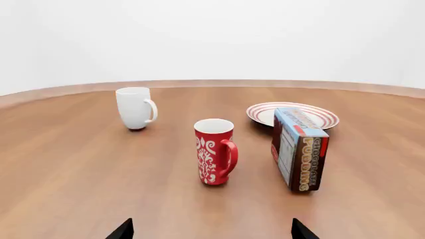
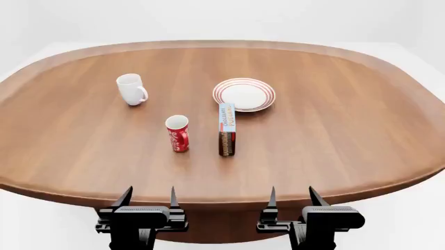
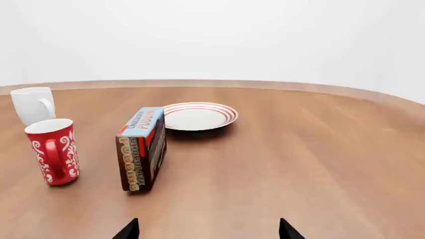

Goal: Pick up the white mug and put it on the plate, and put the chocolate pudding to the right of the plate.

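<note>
Left claw sits at the near edge of the tabletop, fingers spread apart, nothing between them. Right claw alongside it, also at the near edge, fingers parted the same way, holding nothing. Both are well short of every object.

Nearest to the claws: the red mug, upright, white pattern on its side, and just to its right the chocolate pudding carton, standing on its narrow end with the brown lettered face toward the robot. Mug and carton are near each other but apart.

Directly beyond the carton lies the plate, red rings around the rim, nothing on it. The carton's far end comes close to the plate's near rim; from the head view I cannot tell whether they touch, though the right wrist view shows the plate lying a little behind the carton.

The white mug stands upright farther back and to the left, handle turned to the right, well apart from the plate and the red mug.
</note>
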Controlling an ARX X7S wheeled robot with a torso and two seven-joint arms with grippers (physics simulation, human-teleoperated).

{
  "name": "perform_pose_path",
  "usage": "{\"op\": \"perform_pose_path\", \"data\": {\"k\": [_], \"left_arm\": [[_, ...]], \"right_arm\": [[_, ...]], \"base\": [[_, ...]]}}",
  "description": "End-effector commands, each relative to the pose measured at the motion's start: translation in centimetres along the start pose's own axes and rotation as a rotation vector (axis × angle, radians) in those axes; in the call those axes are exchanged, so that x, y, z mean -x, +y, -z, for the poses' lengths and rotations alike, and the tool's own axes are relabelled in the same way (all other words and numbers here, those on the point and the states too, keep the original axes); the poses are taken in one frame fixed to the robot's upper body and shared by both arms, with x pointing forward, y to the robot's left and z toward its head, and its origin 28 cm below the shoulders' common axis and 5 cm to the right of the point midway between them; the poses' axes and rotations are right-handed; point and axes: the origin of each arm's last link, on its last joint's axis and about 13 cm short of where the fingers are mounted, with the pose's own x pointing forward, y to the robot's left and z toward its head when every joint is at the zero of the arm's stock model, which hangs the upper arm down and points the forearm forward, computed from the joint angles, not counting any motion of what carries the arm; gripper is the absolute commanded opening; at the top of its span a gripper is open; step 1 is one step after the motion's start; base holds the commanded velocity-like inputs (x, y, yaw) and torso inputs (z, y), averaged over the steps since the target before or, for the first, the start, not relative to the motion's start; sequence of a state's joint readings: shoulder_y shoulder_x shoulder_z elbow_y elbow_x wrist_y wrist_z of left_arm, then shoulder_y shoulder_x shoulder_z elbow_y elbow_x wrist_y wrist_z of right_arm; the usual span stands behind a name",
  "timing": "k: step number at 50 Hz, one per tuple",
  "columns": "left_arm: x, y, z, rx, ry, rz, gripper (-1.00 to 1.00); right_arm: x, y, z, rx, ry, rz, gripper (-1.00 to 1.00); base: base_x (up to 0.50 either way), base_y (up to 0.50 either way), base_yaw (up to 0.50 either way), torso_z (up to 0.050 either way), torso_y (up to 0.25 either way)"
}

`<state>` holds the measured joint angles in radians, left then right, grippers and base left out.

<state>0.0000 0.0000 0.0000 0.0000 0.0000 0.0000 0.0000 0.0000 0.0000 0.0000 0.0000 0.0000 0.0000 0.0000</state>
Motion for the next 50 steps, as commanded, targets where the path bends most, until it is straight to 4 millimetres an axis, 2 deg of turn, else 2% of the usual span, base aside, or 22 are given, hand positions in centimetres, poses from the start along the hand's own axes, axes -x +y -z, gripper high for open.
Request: {"op": "perform_pose_path", "data": {"k": [1, 41, 44, 46, 48, 49, 50], "left_arm": [[0.1, 0.0, -0.1, 0.003, -0.002, 0.002, 1.0], [0.1, 0.0, -0.4, 0.015, -0.029, 0.011, 1.0], [0.2, 0.4, -1.6, 0.019, -0.074, -0.008, 1.0], [0.5, 1.2, -4.5, -0.029, -0.198, -0.044, 1.0], [0.9, 1.6, -6.1, -0.058, -0.263, -0.062, 1.0], [1.2, 1.9, -7.5, -0.088, -0.325, -0.083, 1.0], [1.4, 2.1, -8.2, -0.091, -0.348, -0.092, 1.0]], "right_arm": [[0.1, 0.1, -0.1, -0.003, -0.002, 0.003, 1.0], [0.1, 0.2, 0.1, -0.004, 0.014, 0.018, 1.0], [0.1, -0.1, -0.8, -0.01, -0.008, 0.036, 1.0], [0.1, -1.1, -3.8, -0.032, -0.107, 0.086, 1.0], [0.2, -1.7, -5.3, -0.027, -0.159, 0.115, 1.0], [0.4, -2.3, -6.9, -0.046, -0.213, 0.154, 1.0], [0.5, -2.6, -7.7, -0.051, -0.24, 0.177, 1.0]], "base": [[0.0, 0.0, 0.0, 0.0, 0.0], [0.0, 0.0, 0.0, 0.0, 0.0], [0.0, 0.0, 0.0, 0.0, 0.0], [0.0, 0.0, 0.0, 0.0, 0.0], [0.0, 0.0, 0.0, 0.0, 0.0], [0.0, 0.0, 0.0, 0.0, 0.0], [0.0, 0.0, 0.0, 0.0, 0.0]]}}
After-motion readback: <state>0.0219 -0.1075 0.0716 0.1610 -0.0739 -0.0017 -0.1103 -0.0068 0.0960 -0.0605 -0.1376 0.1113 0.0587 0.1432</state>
